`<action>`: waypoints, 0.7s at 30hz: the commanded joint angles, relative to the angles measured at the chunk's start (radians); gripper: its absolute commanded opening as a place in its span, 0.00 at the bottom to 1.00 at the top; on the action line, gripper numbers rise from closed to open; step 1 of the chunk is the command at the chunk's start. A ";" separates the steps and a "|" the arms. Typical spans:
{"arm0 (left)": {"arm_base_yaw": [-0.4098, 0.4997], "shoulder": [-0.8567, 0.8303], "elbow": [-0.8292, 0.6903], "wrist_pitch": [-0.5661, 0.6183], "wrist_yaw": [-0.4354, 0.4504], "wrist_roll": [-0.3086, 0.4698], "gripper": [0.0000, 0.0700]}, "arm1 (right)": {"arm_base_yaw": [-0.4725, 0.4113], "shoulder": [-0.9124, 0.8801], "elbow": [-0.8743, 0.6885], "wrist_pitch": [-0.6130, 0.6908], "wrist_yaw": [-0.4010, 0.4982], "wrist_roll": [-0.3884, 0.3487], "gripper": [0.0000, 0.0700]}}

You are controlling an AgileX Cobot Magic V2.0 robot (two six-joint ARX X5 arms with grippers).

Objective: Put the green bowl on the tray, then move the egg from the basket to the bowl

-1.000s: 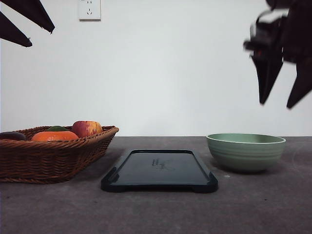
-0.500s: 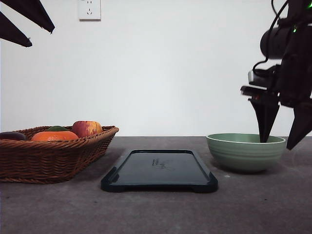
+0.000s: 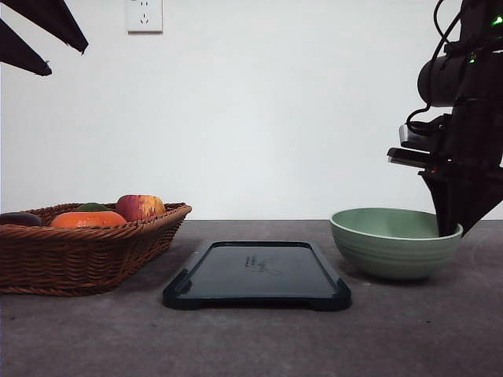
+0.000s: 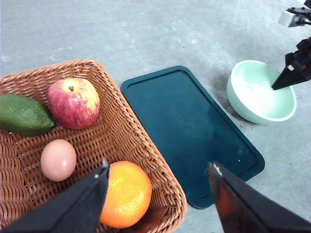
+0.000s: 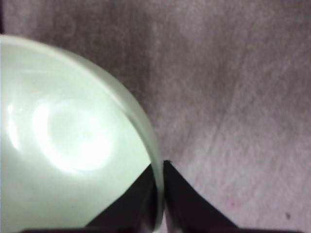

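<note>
Fingers of the right gripper (image 5: 160, 194) were pressed onto the right-hand rim of the green bowl (image 3: 393, 245), one inside the wall and one outside, with the pale rim pinched between them. In the front view the right gripper (image 3: 450, 228) came down from above at the far right, its dark tips at the rim, and the bowl sat slightly tilted, its gripped side a little lower. The bowl rested on the grey table (image 3: 251, 338), just right of the tray (image 3: 257, 275) and not on it.

The black tray lay flat at the middle of the table, bare and glossy. To its left stood the basket (image 3: 86, 251), close to the tray's left edge.

The left gripper (image 4: 158, 194) hung high over the basket's near corner, its two dark fingers spread wide apart and holding nothing. From its wrist camera the basket (image 4: 146, 160) held an egg (image 4: 58, 159), a red apple (image 4: 74, 103), an orange (image 4: 125, 194) and a green avocado-like fruit (image 4: 23, 114). The egg lay on the wicker floor between the apple and the orange, apart from both. A white wall socket (image 3: 145, 16) sat high on the wall behind.
</note>
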 commanded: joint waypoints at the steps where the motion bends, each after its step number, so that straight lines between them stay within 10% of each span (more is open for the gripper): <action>1: -0.003 0.011 0.016 0.010 -0.002 -0.001 0.59 | 0.003 -0.023 0.019 -0.005 0.000 0.004 0.00; 21: -0.003 0.011 0.016 0.011 -0.002 -0.001 0.59 | 0.214 -0.067 0.335 -0.145 -0.002 -0.041 0.00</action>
